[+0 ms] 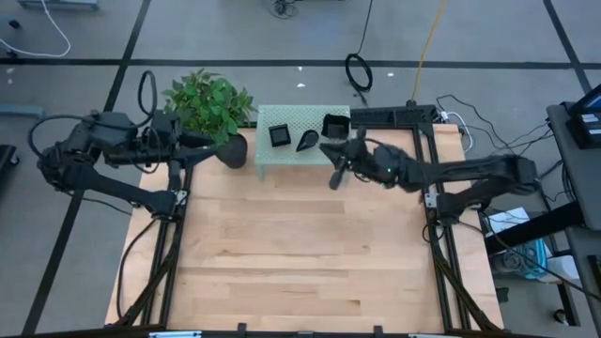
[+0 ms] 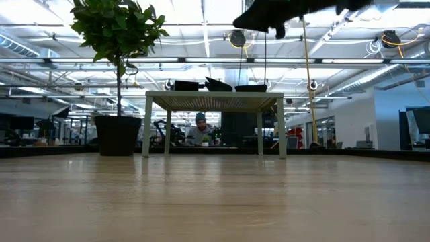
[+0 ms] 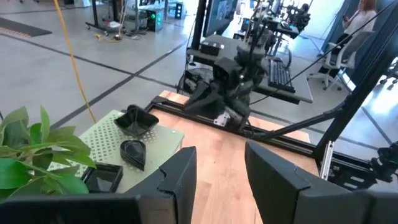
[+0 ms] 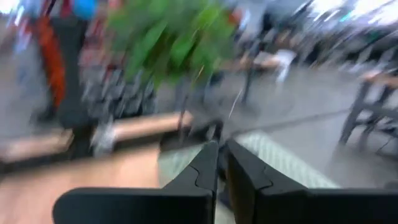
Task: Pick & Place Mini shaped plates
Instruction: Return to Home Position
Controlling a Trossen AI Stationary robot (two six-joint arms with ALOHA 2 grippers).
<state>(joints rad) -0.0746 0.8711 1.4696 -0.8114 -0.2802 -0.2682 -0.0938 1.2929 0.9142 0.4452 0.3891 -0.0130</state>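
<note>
Pale wooden boards make up the table point(image 1: 300, 253), and at its far edge stands a small, pale-green perforated shelf point(image 1: 282, 161). Every one of the black plates that I can see sits on top of that shelf, in three spots: squares point(image 1: 279, 135) toward my left, teardrops point(image 1: 307, 142) in the middle and wavy ones point(image 1: 335, 124) toward my right. How many lie in each pile I cannot tell. My right gripper point(image 1: 334, 165) hangs in the air just in front of the shelf's right end, higher than the shelf top in the low view. Its fingers point(image 4: 202, 171) are drawn together with only a slit between them, and nothing is in them. My left gripper point(image 3: 221, 180) is at the shelf's other end, close by the dark pot point(image 1: 233, 150) of a leafy plant point(image 1: 208, 101). Its fingers are well apart and empty, and they point across the shelf toward my right arm. Beyond the table lies an open workshop with desks and ceiling lights. In the low view a person point(image 2: 199, 129) sits far back, seen between the shelf's legs.
</note>
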